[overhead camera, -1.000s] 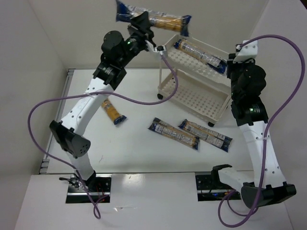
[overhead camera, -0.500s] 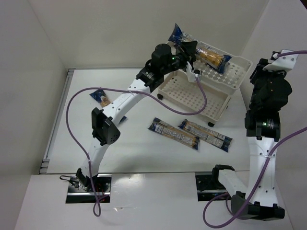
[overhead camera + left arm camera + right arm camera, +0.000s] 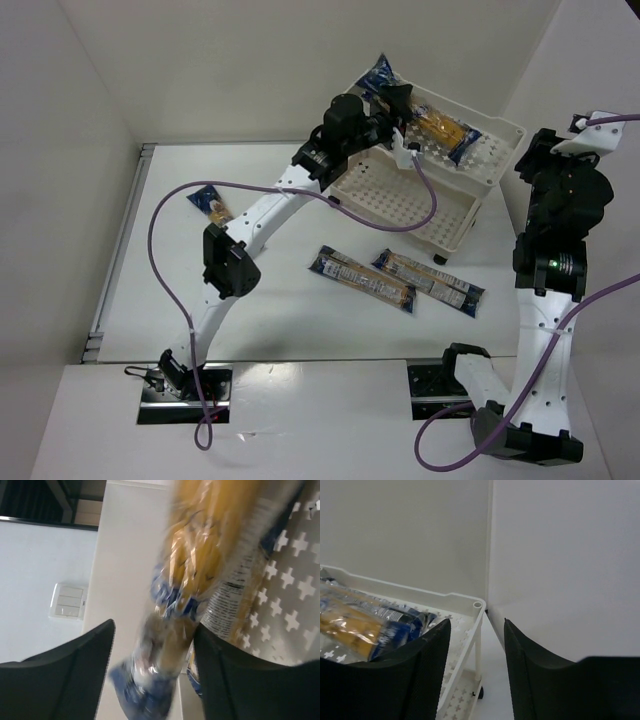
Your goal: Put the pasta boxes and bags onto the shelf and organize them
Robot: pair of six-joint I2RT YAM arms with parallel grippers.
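Observation:
The cream shelf (image 3: pixel 490 165) stands at the back right. My left gripper (image 3: pixel 397 108) hovers over the left end of its upper tray. Its jaws are open, with a blurred pasta packet (image 3: pixel 167 645) loose between them, near the right finger. A second packet (image 3: pixel 240 585) lies on the perforated tray beside it. Both packets (image 3: pixel 365 625) show in the right wrist view. Two more packets (image 3: pixel 362 279) (image 3: pixel 428 282) lie on the table in front of the shelf. Another (image 3: pixel 210 203) lies at the left, partly hidden by the left arm. My right gripper (image 3: pixel 476 630) is open and empty beside the shelf's right corner post.
The shelf's lower tray (image 3: pixel 400 195) holds nothing. White walls close in behind and right of the shelf (image 3: pixel 545 580). The right arm (image 3: pixel 560 190) stands tall at the shelf's right side. A purple cable (image 3: pixel 160 250) loops off the left arm.
The left arm swung right, carrying its packet from the back over to the shelf's upper tray, and its jaws opened. The right arm drew back from the shelf and its jaws widened.

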